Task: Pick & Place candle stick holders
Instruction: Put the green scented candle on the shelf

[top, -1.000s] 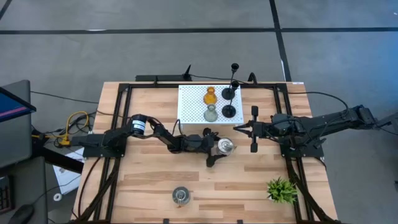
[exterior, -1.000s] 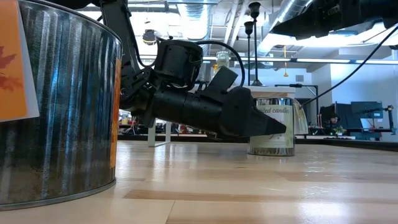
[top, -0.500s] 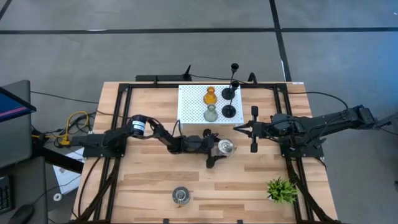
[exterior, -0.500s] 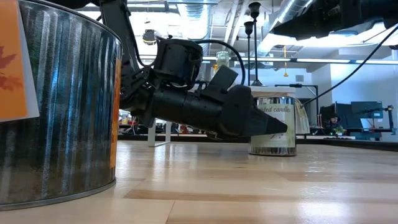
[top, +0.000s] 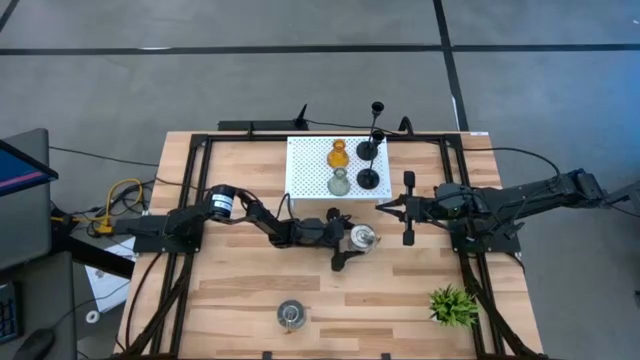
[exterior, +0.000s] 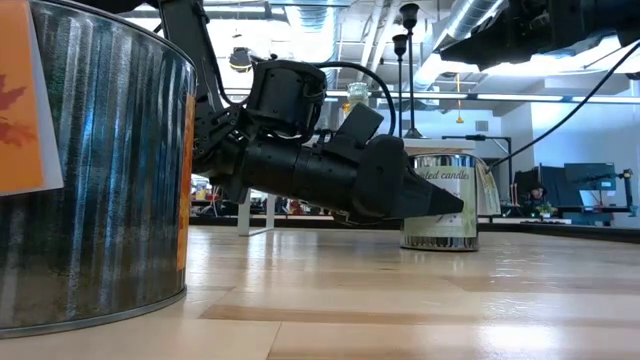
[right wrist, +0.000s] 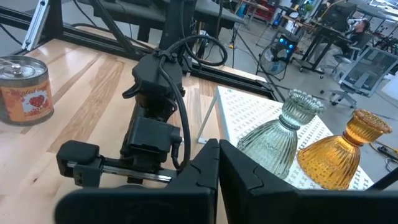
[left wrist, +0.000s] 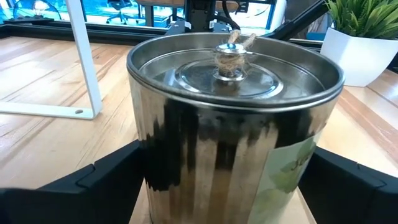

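A silvery jar-like holder [top: 362, 236] is being straddled at mid-table by the left gripper [top: 345, 238], its 2 fingers spread wide at the tin's 12 and 6 o'clock sides; in the left wrist view the fingers [left wrist: 93, 186] are being shown flanking the tin [left wrist: 233, 118], and whether contact is being made cannot be told. The step in hand is being judged as the grasp of this holder. The white perforated stand [top: 305, 170], at the tin's 11 o'clock, is being occupied by 4 holders: the amber glass one [top: 338, 154], the grey-green one [top: 339, 182] and 2 black thin-stemmed ones [top: 369, 178]. A 2nd silvery tin [top: 291, 315] is being left at the table's 6 o'clock edge. The right gripper [top: 408, 207] is being held at the tin's 2 o'clock, fingers closed and empty. Next, the fingers are likely being called on to close squarely, then lift toward the stand. A spiky green plant [top: 453, 305] is being left untouched.
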Robot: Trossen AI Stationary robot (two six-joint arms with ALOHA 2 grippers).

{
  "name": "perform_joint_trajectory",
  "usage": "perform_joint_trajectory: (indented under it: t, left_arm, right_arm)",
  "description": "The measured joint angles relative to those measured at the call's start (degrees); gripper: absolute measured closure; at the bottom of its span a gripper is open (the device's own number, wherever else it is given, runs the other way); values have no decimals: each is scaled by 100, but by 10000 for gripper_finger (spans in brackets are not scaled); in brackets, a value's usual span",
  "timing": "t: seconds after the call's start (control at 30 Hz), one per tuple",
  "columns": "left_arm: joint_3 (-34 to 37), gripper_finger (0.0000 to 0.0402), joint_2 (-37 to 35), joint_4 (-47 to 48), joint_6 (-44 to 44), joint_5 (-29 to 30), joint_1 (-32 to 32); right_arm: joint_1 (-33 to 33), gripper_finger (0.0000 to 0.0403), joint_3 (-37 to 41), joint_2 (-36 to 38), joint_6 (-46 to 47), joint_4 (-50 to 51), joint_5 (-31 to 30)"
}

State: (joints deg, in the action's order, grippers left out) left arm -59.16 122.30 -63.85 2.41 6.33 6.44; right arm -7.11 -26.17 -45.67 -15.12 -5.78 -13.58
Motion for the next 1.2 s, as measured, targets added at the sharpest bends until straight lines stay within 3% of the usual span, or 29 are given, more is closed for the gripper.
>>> perform_joint_trajectory:
  t: [0.2, 0.57, 0.77, 0.97, 1.1, 1.2]
  left_arm:
    - [164, 38, -266, 290, 2, 6, 30]
    - [1033, 37, -2233, 1659, -18, 803, 456]
    - [1423, 39, -3396, 2679, 2, 1756, 976]
    - [1724, 37, -4375, 3099, -158, 2977, 1533]
    - [1927, 38, -4904, 3164, -398, 3878, 1656]
    - [2037, 36, -5222, 3168, -411, 4160, 1516]
  right_arm:
    - [2, 403, 0, -2, 18, 46, 0]
    - [1, 403, 1, -2, 24, 68, 0]
    - [2, 403, 2, -1, 66, 67, 2]
    - [2, 403, 1, -1, 66, 65, 2]
    - [0, 403, 2, -2, 82, 33, 2]
    - [1, 403, 2, -1, 79, -4, 2]
